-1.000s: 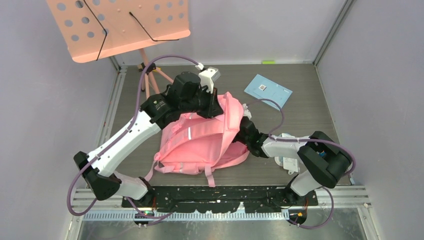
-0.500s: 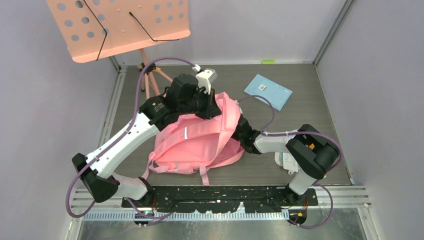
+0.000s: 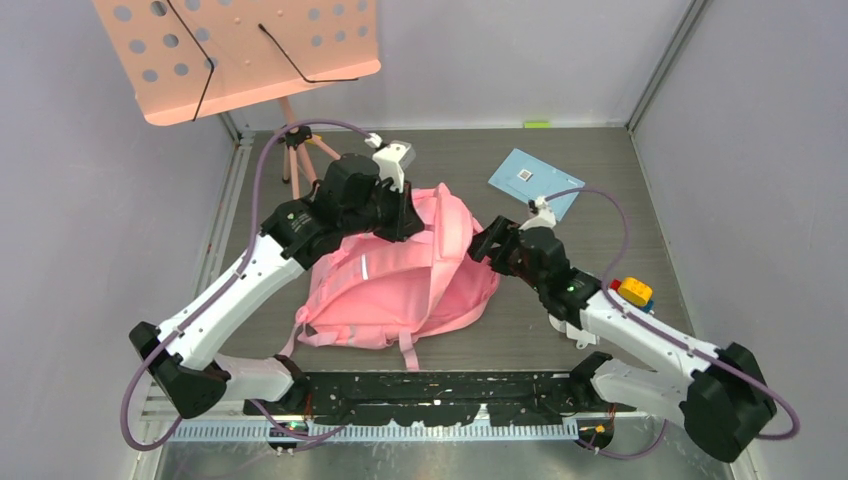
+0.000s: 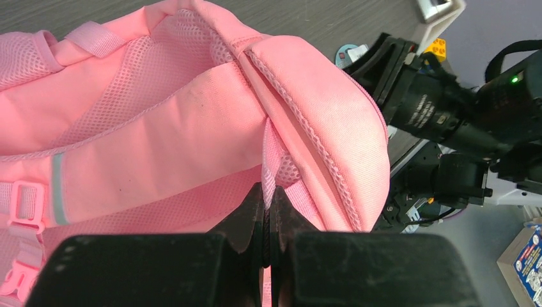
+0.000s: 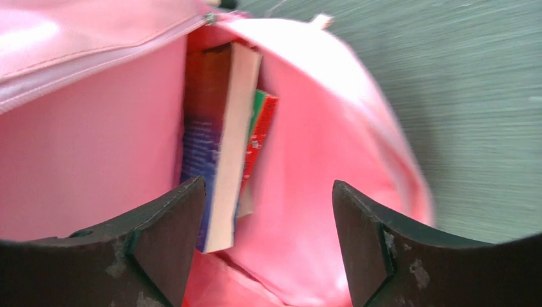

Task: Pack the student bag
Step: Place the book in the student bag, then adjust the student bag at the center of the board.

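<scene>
On the grey table (image 3: 610, 215), the pink bag (image 3: 400, 290) lay between both arms. The left gripper (image 4: 268, 214) pinched its top fabric edge, jaws closed; the right gripper (image 5: 265, 192) stood wide open, facing books (image 5: 224, 147) inside the bag's mouth.

Lab robot cell — plain grey walls (image 3: 770, 130)

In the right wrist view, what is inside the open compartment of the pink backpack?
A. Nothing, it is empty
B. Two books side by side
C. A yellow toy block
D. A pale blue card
B: the open mouth of the soft pink fabric backpack shows a thick book with pale page edges next to a thinner red-and-green book.
</scene>
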{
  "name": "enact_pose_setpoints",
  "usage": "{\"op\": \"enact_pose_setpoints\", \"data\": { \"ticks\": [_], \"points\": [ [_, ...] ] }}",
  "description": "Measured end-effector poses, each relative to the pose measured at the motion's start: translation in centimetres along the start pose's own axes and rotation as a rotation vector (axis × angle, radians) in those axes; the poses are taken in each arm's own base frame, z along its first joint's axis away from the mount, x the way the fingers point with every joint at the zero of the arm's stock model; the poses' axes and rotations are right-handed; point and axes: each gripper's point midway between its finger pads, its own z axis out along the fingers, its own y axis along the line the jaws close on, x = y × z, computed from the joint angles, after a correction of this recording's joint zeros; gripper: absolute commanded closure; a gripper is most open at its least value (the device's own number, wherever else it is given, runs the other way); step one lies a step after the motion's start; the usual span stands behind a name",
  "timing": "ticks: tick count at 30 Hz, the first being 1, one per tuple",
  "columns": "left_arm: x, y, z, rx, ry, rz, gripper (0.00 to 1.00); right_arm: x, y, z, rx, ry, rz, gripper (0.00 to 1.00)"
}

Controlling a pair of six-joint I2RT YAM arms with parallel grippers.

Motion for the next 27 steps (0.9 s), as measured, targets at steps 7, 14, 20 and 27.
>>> {"op": "enact_pose_setpoints", "data": {
  "ticks": [7, 14, 20, 27],
  "points": [
    [0.3, -0.1, 0.0, 0.019, 0.014, 0.025, 1.00, -4.1, -7.9, -2.7, 0.254, -0.061, 0.018, 0.14],
    [5.8, -0.9, 2.4, 0.082, 0.165, 0.103, 1.00, -7.0, -9.5, -2.9, 0.318, -0.041, 0.029, 0.11],
    [12.2, -2.7, 5.1, 0.132, 0.345, 0.178, 0.95, -8.5, -6.1, -0.2, 0.191, 0.018, -0.010, 0.11],
    [17.2, -3.0, 5.0, 0.134, 0.487, 0.215, 0.36, -7.2, -4.4, 3.5, 0.069, 0.164, -0.053, 0.13]
  ]
}}
